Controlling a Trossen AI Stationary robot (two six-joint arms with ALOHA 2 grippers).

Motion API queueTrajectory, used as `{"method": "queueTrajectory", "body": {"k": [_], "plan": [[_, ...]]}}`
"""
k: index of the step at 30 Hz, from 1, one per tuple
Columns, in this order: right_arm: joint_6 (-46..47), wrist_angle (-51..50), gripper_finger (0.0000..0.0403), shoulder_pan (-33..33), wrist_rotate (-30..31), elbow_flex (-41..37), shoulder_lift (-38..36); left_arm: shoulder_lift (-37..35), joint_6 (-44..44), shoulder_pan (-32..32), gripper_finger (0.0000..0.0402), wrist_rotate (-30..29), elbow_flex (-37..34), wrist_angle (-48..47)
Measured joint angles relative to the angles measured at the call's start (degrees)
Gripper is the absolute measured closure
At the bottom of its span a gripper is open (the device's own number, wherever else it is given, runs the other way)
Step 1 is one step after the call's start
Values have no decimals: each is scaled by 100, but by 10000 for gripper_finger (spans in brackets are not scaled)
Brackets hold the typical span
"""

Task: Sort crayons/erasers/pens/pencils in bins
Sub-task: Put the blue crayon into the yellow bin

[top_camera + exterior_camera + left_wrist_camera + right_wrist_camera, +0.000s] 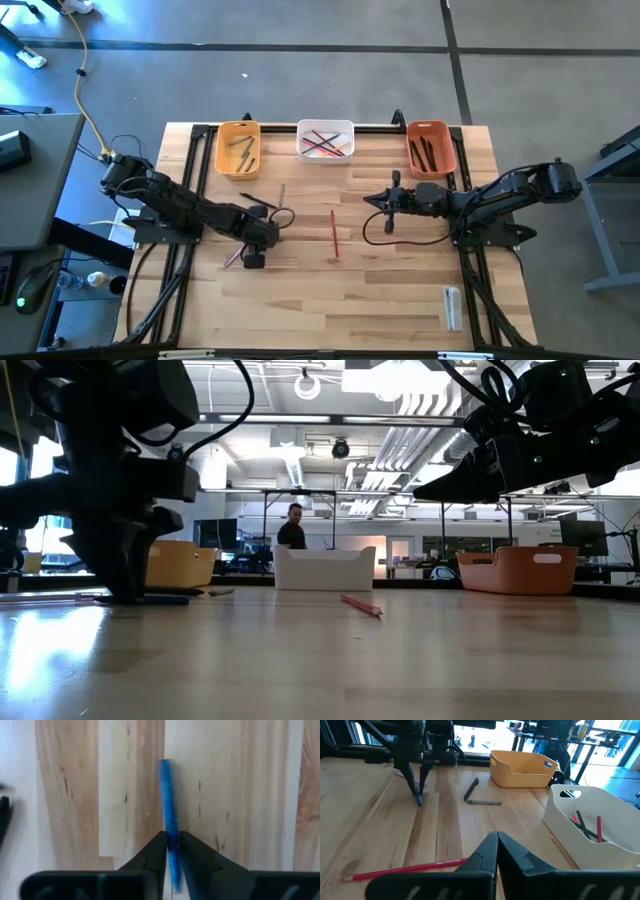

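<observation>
On the counter [400, 300], the left gripper [172, 851] pinches a blue pen [168, 815] low over the wood, while the right gripper [497, 851] waits pressed together near the centre. The three bins [325, 152] already hold items; a red pencil [334, 233] and three other sticks [477, 796] remain unsorted.

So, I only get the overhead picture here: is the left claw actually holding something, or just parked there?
Observer: Its wrist camera shows the left gripper shut on a blue stick, pinched near one end.
Operator: And the right one?
Observer: The right gripper is shut with nothing between its fingers; the red pencil lies loose just ahead of it.
Operator: Is anyone around?
Observer: In the low view a person stands far behind the white bin.
</observation>
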Motion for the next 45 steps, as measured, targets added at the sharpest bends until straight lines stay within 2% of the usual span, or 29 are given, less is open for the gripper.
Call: {"method": "queueTrajectory", "body": {"k": [6, 18, 26, 31, 38, 45], "plan": [[0, -15, 403, -1, 1, 0, 0, 20, 177, -2, 390, -14, 70, -60], [45, -105, 403, -1, 1, 2, 2, -4, 470, 78, 388, -193, 705, -452], [46, -150, 403, -1, 2, 2, 2, -30, 362, 121, 387, -623, 1045, -1101], [46, -151, 403, 0, 3, 2, 2, -305, 227, 246, 387, -986, 1178, -1483], [48, -152, 403, -1, 3, 2, 2, -1058, -156, 793, 387, -1613, 1258, -1940], [48, -151, 403, 0, 3, 2, 2, -1618, -382, 2017, 387, -1864, 1258, -2379]]}}
